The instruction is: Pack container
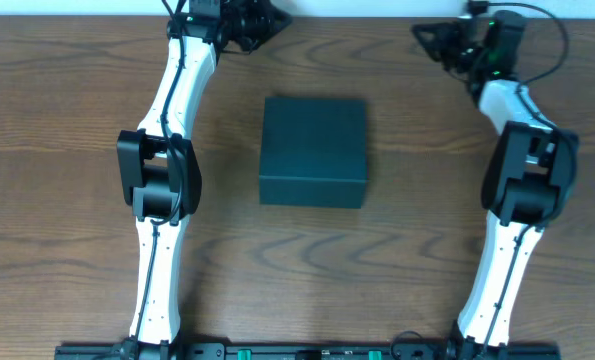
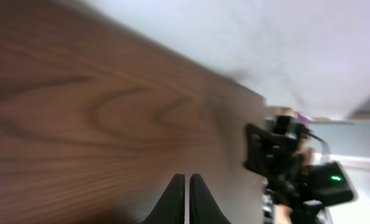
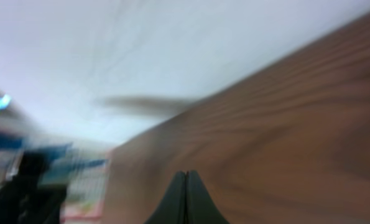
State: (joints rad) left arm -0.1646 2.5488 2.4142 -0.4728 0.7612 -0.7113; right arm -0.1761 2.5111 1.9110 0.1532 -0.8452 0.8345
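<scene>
While both arms reach out to the far edge of the table [image 1: 67, 120], nothing touches the box [image 1: 313, 150].

- Box: mid-table, between the two arms and well apart from each. Lid down flat, top face plain.
- Left claw [image 2: 186, 180]: fingers pressed together, nothing between them, pointing along bare wood.
- Right claw [image 3: 186, 177]: the same, tips together and empty. This view is blurred.
- Goods to pack: none in any view.

Step, as I judge it: an empty-handed move at one end of the job. With the lid shut and no goods in sight, I cannot say whether packing has yet to begin or is done.

If it has yet to begin, the next move calls for one arm to reach in to the box, part its fingers and catch the free edge of the lid. Which edge is hinged I cannot tell from above.
</scene>
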